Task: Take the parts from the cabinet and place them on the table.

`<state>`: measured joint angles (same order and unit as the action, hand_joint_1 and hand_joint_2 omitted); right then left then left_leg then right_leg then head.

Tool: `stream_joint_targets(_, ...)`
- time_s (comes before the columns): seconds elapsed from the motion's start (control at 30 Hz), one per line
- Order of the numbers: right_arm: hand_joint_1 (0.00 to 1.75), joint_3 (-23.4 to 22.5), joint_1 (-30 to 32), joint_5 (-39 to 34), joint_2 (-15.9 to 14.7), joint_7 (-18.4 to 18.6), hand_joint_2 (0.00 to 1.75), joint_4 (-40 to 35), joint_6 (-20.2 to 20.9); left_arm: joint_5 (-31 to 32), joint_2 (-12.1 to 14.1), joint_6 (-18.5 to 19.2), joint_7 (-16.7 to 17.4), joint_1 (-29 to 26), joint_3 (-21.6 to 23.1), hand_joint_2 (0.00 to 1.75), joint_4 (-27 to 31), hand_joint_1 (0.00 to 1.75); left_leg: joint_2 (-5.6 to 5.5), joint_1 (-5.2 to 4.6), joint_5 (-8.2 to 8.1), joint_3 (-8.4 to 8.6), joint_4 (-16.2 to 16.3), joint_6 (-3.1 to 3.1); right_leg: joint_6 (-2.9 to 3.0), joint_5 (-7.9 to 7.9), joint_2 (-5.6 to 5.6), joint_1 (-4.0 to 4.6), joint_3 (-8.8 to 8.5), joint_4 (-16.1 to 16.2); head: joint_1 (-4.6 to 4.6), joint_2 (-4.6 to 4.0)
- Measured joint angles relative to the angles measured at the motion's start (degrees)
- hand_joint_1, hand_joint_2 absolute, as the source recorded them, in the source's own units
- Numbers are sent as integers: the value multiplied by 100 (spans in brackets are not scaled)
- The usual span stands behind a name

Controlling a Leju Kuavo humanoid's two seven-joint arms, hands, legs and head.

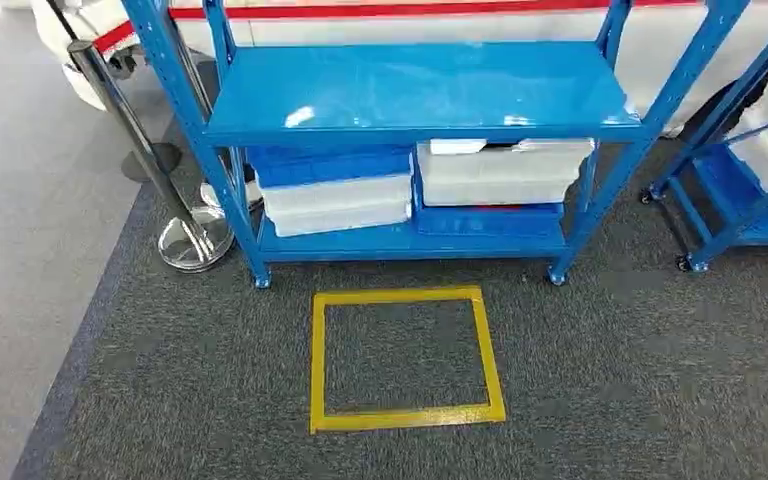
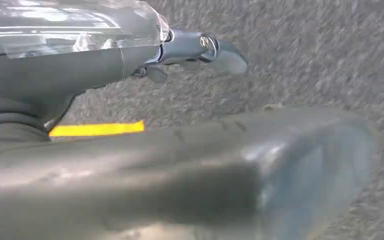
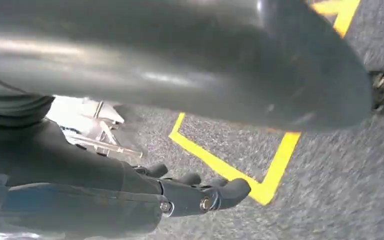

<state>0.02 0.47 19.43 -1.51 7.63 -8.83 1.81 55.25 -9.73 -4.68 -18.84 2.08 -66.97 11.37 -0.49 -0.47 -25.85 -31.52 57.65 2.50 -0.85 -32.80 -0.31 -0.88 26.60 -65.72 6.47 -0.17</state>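
**Bins on bottom shelf, hands empty**

Blue rack point(image 1: 430, 90) ahead. Stacked white bins point(image 1: 338, 204) and point(image 1: 500, 172) sit on its bottom shelf behind the yellow floor square point(image 1: 405, 358). They look like rigid plastic, smooth, probably light; contents hidden. Best taken by the rims, both sides. Left hand point(image 2: 200, 52) and right hand point(image 3: 200, 192) hang over carpet, fingers loosely apart, holding nothing.

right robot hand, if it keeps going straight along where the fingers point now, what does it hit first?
Probably the carpet floor. The right robot hand hangs over it, fingers aimed toward the corner of the yellow tape square. Nothing else shows in that line, though depth is unclear.
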Motion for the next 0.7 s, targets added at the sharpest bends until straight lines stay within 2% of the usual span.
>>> stream_joint_targets(0.03,0,0,-14,-2,0,-7,0,-2,-2,9,4,-2,-2,21,0,0,0,0,-3,1,-39,47,-16,16,-7,-119,12,-5,280,-348,-2,0)
stream_joint_targets(0.07,0,-4,-26,-9,-2,-4,0,-2,-4,9,4,0,-4,34,0,0,0,0,-11,0,-100,96,-19,17,-34,-344,13,-12,591,-685,0,0)
stream_joint_targets(0.1,0,-11,-23,-9,-13,-4,0,-2,-9,13,4,2,-7,30,0,0,0,0,-28,0,-163,162,-19,13,-36,-562,13,-12,832,-882,0,0)
stream_joint_targets(0.13,0,-17,-12,-9,-15,-4,0,-2,-11,13,4,9,-9,25,0,0,0,0,-51,1,-234,245,-19,7,-64,-663,13,-12,996,-915,0,0)
stream_joint_targets(0.17,0,-22,-2,-9,-20,-2,0,0,-11,13,4,15,-9,20,0,0,0,0,-71,9,-306,338,-19,-6,-55,-630,12,-14,1071,-791,0,0)
stream_joint_targets(0.2,0,-24,8,-9,-20,0,0,0,-13,15,2,17,-9,19,2,0,0,0,-92,16,-385,447,-19,-30,-62,-455,12,-20,1073,-521,0,0)
stream_joint_targets(0.23,0,-26,30,-9,-20,0,0,0,-15,13,0,18,-9,17,2,0,0,0,-102,27,-472,565,-18,-49,-62,-115,13,-22,1044,-136,0,0)
stream_joint_targets(0.27,0,-28,67,-9,-20,0,0,2,-15,13,-4,17,-9,4,2,0,0,0,-101,26,-556,594,-26,-79,-56,421,15,-22,1037,241,-2,0)
stream_joint_targets(0.3,0,-31,98,-13,-20,-2,0,22,-15,11,-4,17,-7,12,0,0,0,0,-108,4,-645,693,55,-114,-26,922,16,-10,1137,443,0,0)
stream_joint_targets(0.33,0,-31,70,-18,-20,0,0,22,-18,11,-7,17,-7,20,0,0,-2,0,-117,-3,-683,653,-14,-159,38,805,21,26,1115,437,0,0)
stream_joint_targets(0.37,0,-33,37,-22,-17,0,0,15,-17,11,2,17,-7,31,0,0,0,0,-112,0,-718,693,-82,-186,85,825,31,12,1100,461,2,0)
stream_joint_targets(0.43,0,-33,42,-28,-18,2,0,11,-17,11,7,17,-9,45,2,0,0,0,-107,-4,-658,761,6,-231,171,753,43,3,999,514,2,0)
stream_joint_targets(0.47,0,-33,50,-28,-13,0,0,2,-24,9,15,17,-9,52,2,0,0,0,-77,12,-614,683,238,-250,207,708,34,-8,881,572,2,0)
stream_joint_targets(0.5,0,-33,55,-28,-13,0,0,2,-24,11,15,17,-9,54,2,0,0,0,-38,12,-549,472,654,-287,233,658,21,-14,782,603,2,0)
stream_joint_targets(0.53,0,-33,53,-28,-13,0,0,2,-24,11,15,17,-9,63,2,0,0,0,-26,27,-612,184,1075,-319,253,606,18,-13,718,621,2,0)
stream_joint_targets(0.57,0,-35,43,-28,-13,0,0,2,-24,11,15,17,-9,68,2,0,0,0,-17,45,-828,-106,1458,-357,257,546,21,-12,647,629,2,0)
stream_joint_targets(0.6,0,-35,33,-28,-13,0,0,2,-26,11,15,17,-9,60,2,0,0,0,-10,54,-1080,-335,1698,-372,258,483,27,-11,573,630,2,0)
stream_joint_targets(0.63,0,-35,34,-28,-13,0,0,2,-26,11,13,17,-9,48,2,0,0,0,-4,64,-1271,-506,1784,-383,257,411,32,-11,480,630,2,0)
stream_joint_targets(0.67,0,-35,36,-28,-13,0,0,2,-26,11,13,17,-7,40,2,0,0,0,2,70,-1303,-586,1692,-378,253,342,34,-11,383,630,4,0)
stream_joint_targets(0.7,0,-37,37,-28,-13,2,0,2,-26,7,13,17,-7,35,0,0,0,0,4,69,-1183,-588,1430,-368,241,264,34,-10,270,631,2,0)
